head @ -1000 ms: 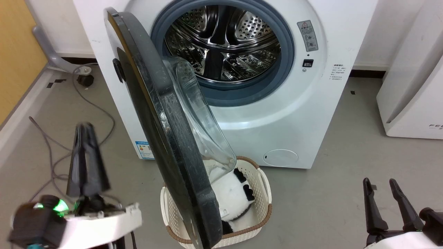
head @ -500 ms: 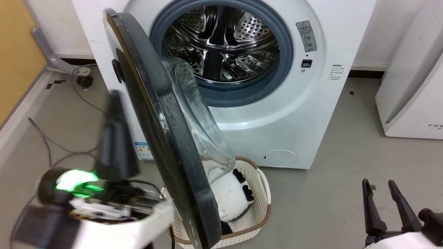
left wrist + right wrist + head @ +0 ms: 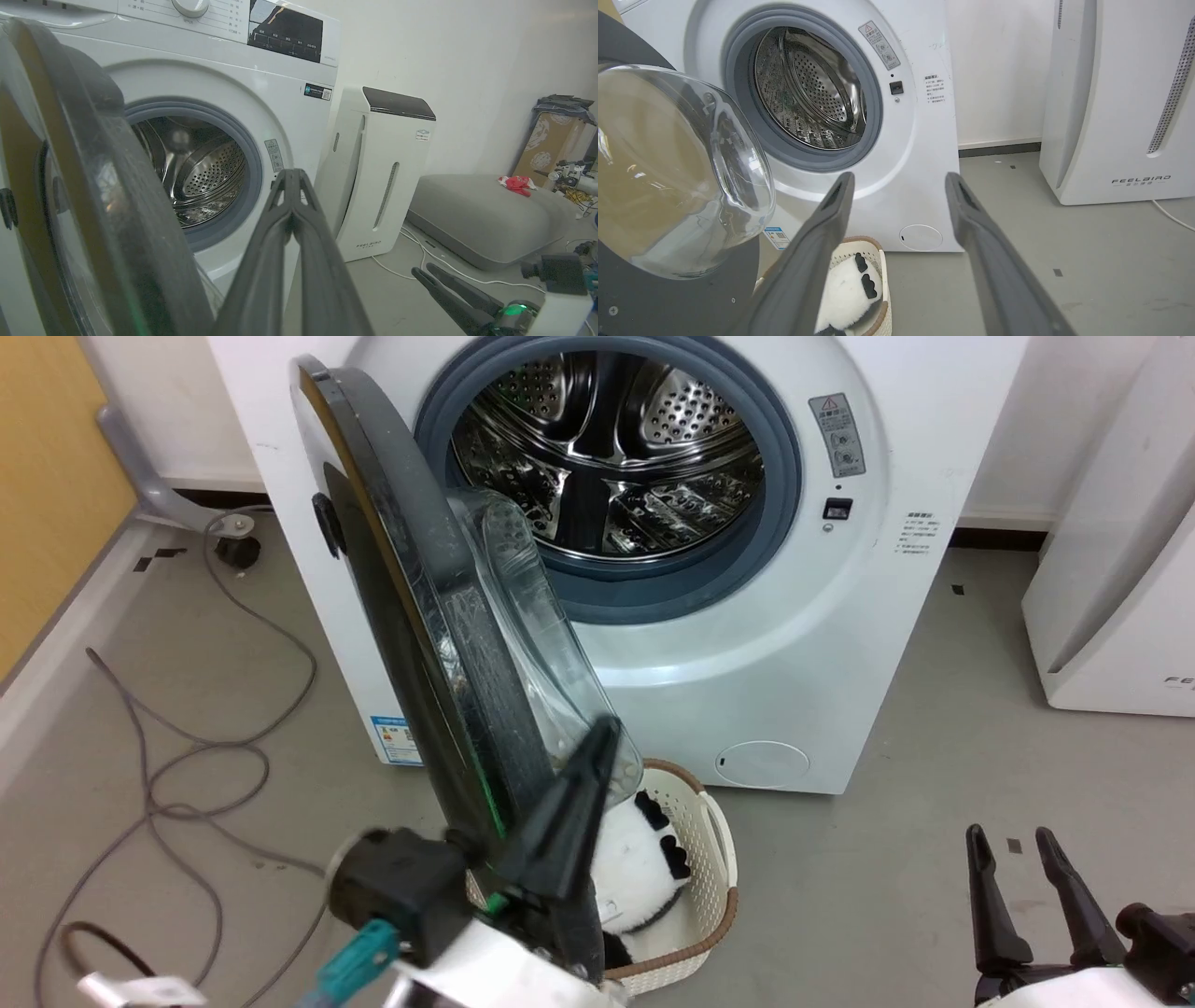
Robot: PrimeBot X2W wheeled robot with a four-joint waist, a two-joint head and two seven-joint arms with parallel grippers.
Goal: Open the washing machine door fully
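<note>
The white washing machine [image 3: 747,644] stands straight ahead with its steel drum [image 3: 616,457] exposed. Its door [image 3: 411,616] hangs from the left side, swung out edge-on toward me, the clear glass bowl [image 3: 523,635] bulging to the right. My left gripper [image 3: 605,733] is shut and empty, slanting up beside the door's lower inner rim, in front of the bowl; whether it touches is unclear. From the left wrist, the shut gripper [image 3: 292,175] points at the machine [image 3: 210,74], the door [image 3: 93,196] just left of it. My right gripper [image 3: 1006,840] is open, low right, away from the door [image 3: 677,177].
A white woven basket [image 3: 714,859] holding a panda plush [image 3: 635,868] sits on the floor under the door's lower edge. Grey cables [image 3: 187,756] loop on the floor at left. A white appliance [image 3: 1120,616] stands at right, bare grey floor between it and the machine.
My left arm has swung from the door's outer left side across its lower edge to the inner right side. The door and right gripper have stayed put; the camera shifted slightly.
</note>
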